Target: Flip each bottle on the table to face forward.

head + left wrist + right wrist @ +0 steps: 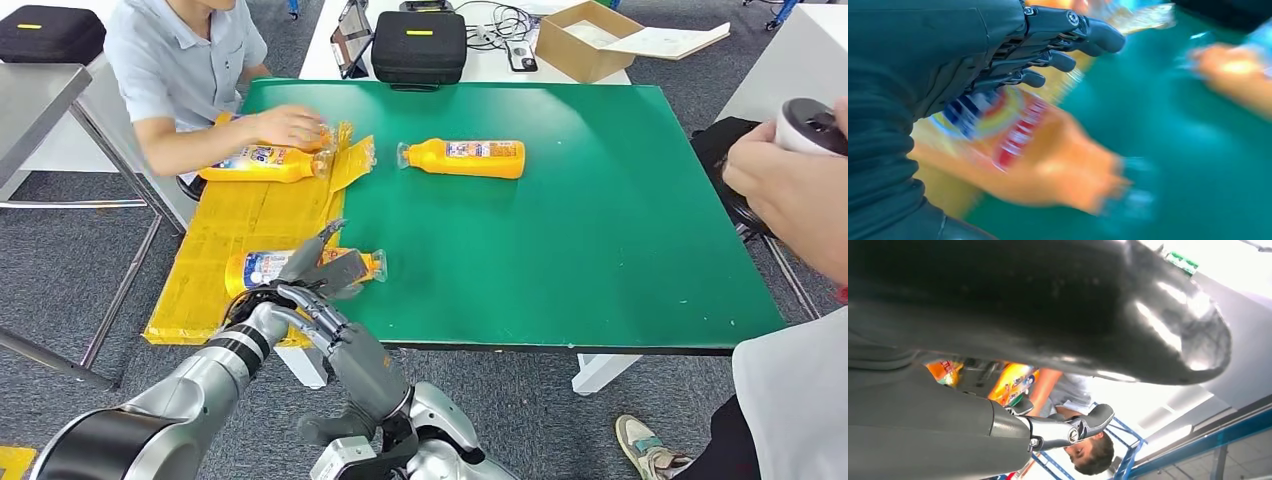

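- The left hand [318, 268] lies over the near bottle [262, 267], fingers [1063, 61] spread across its label; whether they actually grip it I cannot tell, since the left wrist view is blurred.
- That near bottle lies on its side on the yellow flattened cardboard [245, 225] at the table's left edge, clear cap pointing right.
- The right hand [1068, 427] shows in its wrist view, pointing up towards the ceiling; whether it is spread or curled I cannot tell.
- A second bottle [265, 163] lies further back on the cardboard, under a seated person's hand [290, 125].
- A third bottle [465, 158] lies on its side on the green table [600, 230], well apart from both, cap to the left.
- Another person's hand [790, 185] holds a white object at the right edge.
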Motion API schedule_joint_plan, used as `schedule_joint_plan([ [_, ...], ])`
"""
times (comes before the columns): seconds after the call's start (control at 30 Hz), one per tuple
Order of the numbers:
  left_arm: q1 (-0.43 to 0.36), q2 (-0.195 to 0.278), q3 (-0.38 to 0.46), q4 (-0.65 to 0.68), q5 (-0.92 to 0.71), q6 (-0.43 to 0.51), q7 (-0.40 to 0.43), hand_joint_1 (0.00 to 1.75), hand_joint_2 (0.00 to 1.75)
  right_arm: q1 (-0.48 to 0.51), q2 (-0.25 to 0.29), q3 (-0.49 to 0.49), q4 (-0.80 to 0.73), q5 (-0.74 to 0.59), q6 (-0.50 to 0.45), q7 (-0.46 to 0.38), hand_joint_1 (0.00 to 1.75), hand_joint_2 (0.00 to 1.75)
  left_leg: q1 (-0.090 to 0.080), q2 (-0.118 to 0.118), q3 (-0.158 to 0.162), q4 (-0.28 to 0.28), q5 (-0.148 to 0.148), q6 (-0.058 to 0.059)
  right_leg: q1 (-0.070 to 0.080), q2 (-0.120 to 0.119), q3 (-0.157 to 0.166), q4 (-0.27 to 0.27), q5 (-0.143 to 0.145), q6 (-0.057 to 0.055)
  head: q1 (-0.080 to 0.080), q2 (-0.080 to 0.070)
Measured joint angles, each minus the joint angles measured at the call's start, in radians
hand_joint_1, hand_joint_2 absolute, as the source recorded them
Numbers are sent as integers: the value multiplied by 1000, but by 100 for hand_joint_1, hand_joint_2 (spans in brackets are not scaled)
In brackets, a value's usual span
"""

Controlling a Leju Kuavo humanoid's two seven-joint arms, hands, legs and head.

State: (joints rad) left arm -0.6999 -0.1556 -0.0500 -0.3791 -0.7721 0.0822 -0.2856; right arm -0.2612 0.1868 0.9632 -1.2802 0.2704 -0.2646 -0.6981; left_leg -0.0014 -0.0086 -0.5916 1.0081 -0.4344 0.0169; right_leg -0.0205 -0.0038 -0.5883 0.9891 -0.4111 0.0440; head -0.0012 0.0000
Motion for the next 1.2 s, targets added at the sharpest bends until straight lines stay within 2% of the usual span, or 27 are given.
schedule_joint_plan([
  [0.1,27,-20,79,-38,210,-118,-84,0,175,0,-5,7,0,-8,-16,0,0,0,0,1,-1,0,0,0,0,0,-1,0,0,0,0,0],
  [0.2,61,-32,119,-89,339,-185,-106,0,175,1,-11,16,0,-14,-29,0,0,0,0,1,-2,0,0,0,0,1,-3,0,0,0,0,0],
  [0.33,120,-38,118,-178,443,-177,-123,0,175,4,-18,22,0,-14,-41,0,0,0,0,1,-3,0,0,0,0,1,-4,0,0,0,0,0],
  [0.53,261,-45,69,-432,754,-215,-123,0,175,12,-36,30,-21,-16,-77,0,0,0,0,3,-8,0,0,0,0,2,-9,0,0,0,0,0],
  [0.7,316,-45,44,-554,785,-221,-111,0,175,12,-47,38,-38,-16,-82,0,0,0,0,2,-9,0,0,0,0,2,-10,0,0,0,0,0],
  [0.83,337,-43,29,-604,835,-215,-114,0,175,13,-53,44,-55,-25,-86,0,0,175,0,3,-9,0,0,0,0,2,-10,0,0,0,0,0],
  [1.0,386,-30,-9,-712,985,-183,-117,0,175,17,-72,58,-110,-41,-92,0,0,175,0,3,-10,0,0,0,0,2,-10,0,0,0,0,0],
  [1.13,436,-16,-40,-795,1011,-165,-119,0,175,32,-86,57,-131,-58,-87,0,0,0,0,3,-10,0,0,0,0,2,-11,0,0,0,0,0],
  [1.17,450,-12,-47,-815,1010,-154,-125,0,175,39,-88,53,-136,-67,-87,0,0,0,0,3,-10,0,-1,0,0,2,-11,0,0,0,0,0],
  [1.2,473,-9,-55,-844,997,-131,-139,0,175,53,-91,42,-145,-73,-98,0,0,44,0,3,-10,0,-1,0,0,2,-11,0,0,0,0,0],
])
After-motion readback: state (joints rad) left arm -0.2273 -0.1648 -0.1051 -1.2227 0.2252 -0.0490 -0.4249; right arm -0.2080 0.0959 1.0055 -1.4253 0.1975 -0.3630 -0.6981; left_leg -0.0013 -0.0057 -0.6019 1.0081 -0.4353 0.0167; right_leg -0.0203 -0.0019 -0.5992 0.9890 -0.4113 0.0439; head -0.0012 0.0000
